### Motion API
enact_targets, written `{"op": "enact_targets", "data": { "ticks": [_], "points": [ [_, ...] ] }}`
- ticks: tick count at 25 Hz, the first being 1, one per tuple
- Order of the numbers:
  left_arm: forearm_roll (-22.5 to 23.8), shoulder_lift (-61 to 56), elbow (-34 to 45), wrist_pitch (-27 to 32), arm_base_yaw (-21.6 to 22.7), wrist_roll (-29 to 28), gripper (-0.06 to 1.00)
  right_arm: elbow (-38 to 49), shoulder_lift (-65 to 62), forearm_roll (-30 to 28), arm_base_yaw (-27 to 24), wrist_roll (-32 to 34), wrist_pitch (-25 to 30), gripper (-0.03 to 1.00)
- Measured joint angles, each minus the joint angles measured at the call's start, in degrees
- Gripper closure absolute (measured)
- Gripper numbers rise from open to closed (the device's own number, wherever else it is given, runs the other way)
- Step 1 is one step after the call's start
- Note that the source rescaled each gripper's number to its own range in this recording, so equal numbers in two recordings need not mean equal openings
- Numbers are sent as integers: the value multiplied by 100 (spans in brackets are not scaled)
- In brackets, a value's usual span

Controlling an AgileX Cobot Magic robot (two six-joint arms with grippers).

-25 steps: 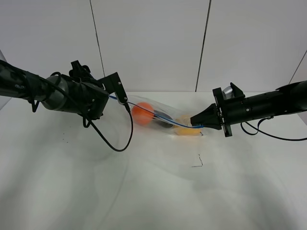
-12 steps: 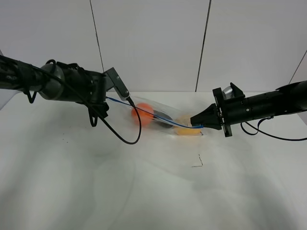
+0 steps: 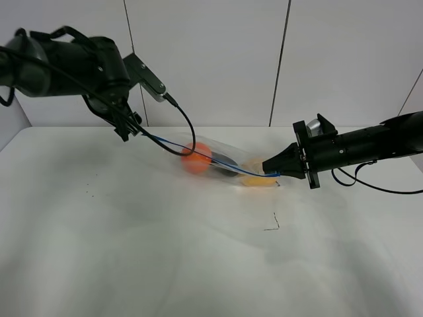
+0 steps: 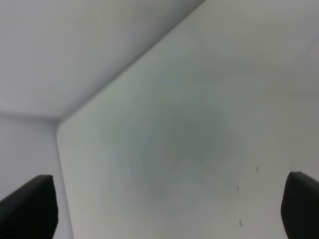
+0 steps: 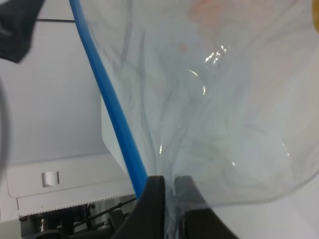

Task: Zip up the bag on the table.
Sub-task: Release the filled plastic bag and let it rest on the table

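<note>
We find the clear crinkly plastic zip bag [image 3: 225, 165] by the white table's [image 3: 198, 264] far edge. The right gripper [image 3: 269, 173] pinches its corner; the left gripper [image 4: 164, 206] is spread, empty. We judge zipping done; release follows.

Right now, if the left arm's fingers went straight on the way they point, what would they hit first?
Probably the bare table, near its corner by the wall. Nothing else shows between the open fingers of the left gripper. Depth is unclear.

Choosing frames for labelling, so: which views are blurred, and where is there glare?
Left wrist: wholly soft, the table and left gripper out of focus. Right wrist: the bag sharp, small glints on its plastic. Exterior high: sharp, faint shadows only.
</note>
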Motion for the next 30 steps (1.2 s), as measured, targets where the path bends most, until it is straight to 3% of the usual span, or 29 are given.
{"op": "enact_targets", "data": {
  "ticks": [4,8,19,24,30],
  "points": [
    [-1325,-312,-239,413,592,848,-6,0,0,0,0,-21,0,97],
    [-2190,-750,-385,652,1273,1311,-6,0,0,0,0,-47,0,97],
    [-2878,-2393,-385,1253,3044,1440,-6,0,0,-7,0,-108,0,97],
    [-3023,-3010,-379,1356,3178,1525,-6,0,0,-7,0,-134,0,97],
    [-3998,-3417,-69,1381,3178,2175,-6,0,0,-13,0,-154,0,97]
  ]
}}
